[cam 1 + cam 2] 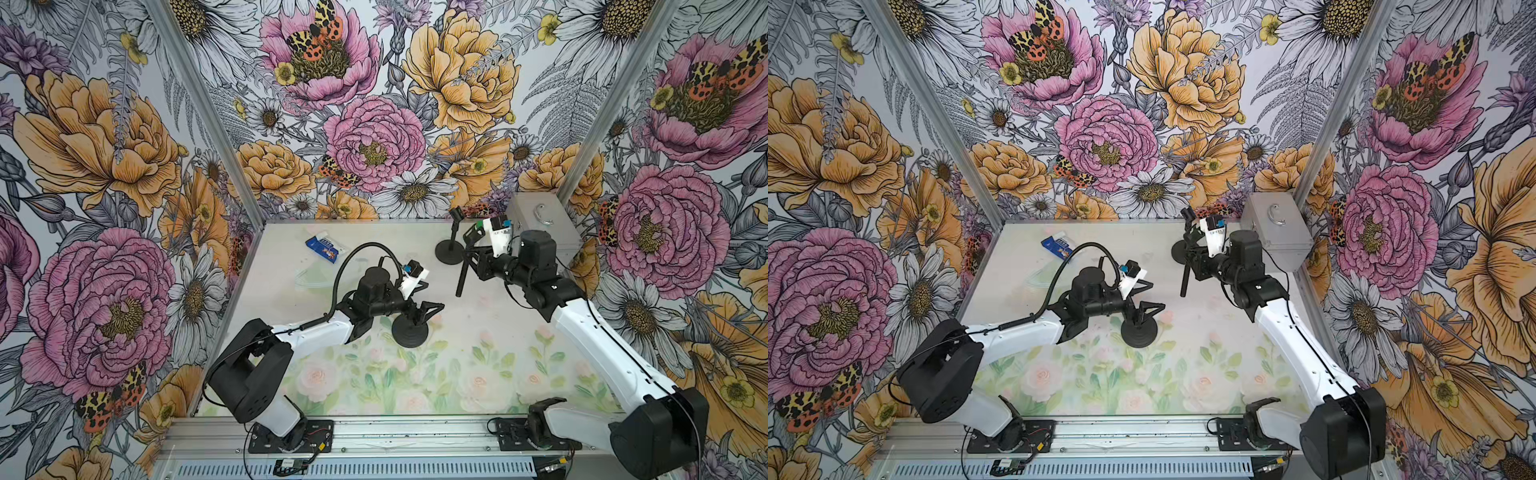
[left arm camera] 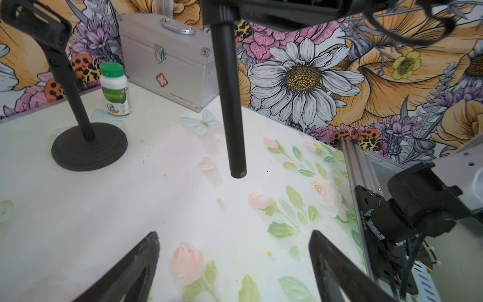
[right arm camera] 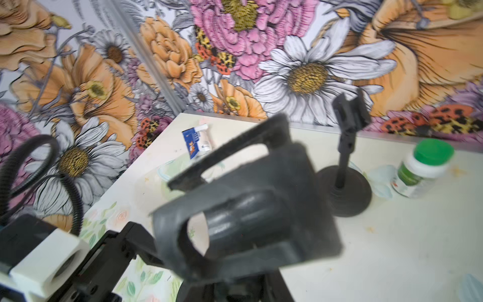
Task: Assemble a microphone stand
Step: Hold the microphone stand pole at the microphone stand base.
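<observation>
A round black base (image 1: 410, 330) (image 1: 1139, 330) lies flat mid-table. My left gripper (image 1: 432, 298) (image 2: 234, 233) stands open just over the base's far side, with nothing between its fingers (image 2: 146, 261). The base does not show in the left wrist view. My right gripper (image 1: 471, 251) is shut on a black pole (image 1: 462, 274) (image 2: 230, 104) near its top. The pole hangs almost upright in the air, its threaded lower end free, to the right of the base and behind it. The pole's clip holder (image 3: 248, 209) fills the right wrist view, blurred, and hides the jaws.
A fully assembled black stand (image 1: 449, 251) (image 2: 88, 149) (image 3: 342, 183) stands at the back right. Beside it are a white bottle with a green cap (image 2: 115, 90) (image 3: 420, 170) and a silver first-aid case (image 1: 540, 224) (image 2: 167, 60). A blue-and-white packet (image 1: 326, 248) lies back left.
</observation>
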Robot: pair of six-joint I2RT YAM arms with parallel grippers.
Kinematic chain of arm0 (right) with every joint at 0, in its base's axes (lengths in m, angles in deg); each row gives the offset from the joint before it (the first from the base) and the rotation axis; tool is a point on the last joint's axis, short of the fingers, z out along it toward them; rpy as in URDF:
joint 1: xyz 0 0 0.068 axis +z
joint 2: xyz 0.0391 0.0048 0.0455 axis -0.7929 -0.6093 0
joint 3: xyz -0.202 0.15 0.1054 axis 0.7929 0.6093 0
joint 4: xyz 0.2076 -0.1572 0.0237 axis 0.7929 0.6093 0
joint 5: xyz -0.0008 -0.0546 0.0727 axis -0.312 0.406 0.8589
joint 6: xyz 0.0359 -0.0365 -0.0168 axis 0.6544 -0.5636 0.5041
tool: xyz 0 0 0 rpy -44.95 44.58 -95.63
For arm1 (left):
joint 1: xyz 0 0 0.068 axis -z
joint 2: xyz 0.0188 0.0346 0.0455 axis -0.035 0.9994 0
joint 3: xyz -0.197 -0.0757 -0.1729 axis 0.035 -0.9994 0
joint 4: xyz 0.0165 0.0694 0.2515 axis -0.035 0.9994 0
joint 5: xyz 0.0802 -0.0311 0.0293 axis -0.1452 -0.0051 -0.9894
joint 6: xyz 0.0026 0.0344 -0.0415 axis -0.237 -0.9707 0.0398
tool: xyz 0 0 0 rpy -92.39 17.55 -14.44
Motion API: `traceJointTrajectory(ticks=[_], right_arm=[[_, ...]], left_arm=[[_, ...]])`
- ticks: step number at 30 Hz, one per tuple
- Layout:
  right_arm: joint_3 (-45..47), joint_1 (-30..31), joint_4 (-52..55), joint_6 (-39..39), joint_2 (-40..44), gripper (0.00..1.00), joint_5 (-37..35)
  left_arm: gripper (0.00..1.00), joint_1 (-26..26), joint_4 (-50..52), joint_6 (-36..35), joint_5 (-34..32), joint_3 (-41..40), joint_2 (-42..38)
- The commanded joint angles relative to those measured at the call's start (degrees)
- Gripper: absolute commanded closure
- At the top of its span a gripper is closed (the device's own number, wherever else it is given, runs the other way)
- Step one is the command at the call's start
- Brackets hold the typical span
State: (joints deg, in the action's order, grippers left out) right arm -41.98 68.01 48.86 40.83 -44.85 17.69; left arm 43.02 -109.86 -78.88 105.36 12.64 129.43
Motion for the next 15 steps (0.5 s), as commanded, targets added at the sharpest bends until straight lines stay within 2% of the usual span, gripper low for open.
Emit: traceJointTrajectory(ticks=[1, 2, 4, 8, 12, 15], right_arm=[[9.9, 2.7, -19.9, -6.9, 4.4, 1.00, 9.5], [14.8, 3.4, -29.2, -6.7, 5.8, 1.00, 9.9], [20.6, 5.2, -41.1, -6.0, 7.1, 1.00, 8.9], [23.9, 8.9, -43.8, -7.3, 6.1, 1.00, 9.9], [27.2, 13.4, -49.2, -6.7, 3.6, 1.00, 6.8], [28.2, 16.2, -49.9, -9.0, 2.6, 1.00, 2.9]], left_arm=[[0.10, -0.1, -23.8, -1.4, 4.8, -5.6, 0.7], [0.10, -0.1, -25.8, -1.8, 5.1, -6.9, 1.5], [0.14, 0.1, -30.2, -1.7, 3.9, -9.0, 3.2], [0.17, 0.3, -50.7, -0.2, 0.8, -15.4, 8.7], [0.19, 0.5, -51.3, -3.8, 2.8, -17.7, 12.8], [0.17, 0.6, -51.3, -6.5, 1.2, -19.5, 14.2]])
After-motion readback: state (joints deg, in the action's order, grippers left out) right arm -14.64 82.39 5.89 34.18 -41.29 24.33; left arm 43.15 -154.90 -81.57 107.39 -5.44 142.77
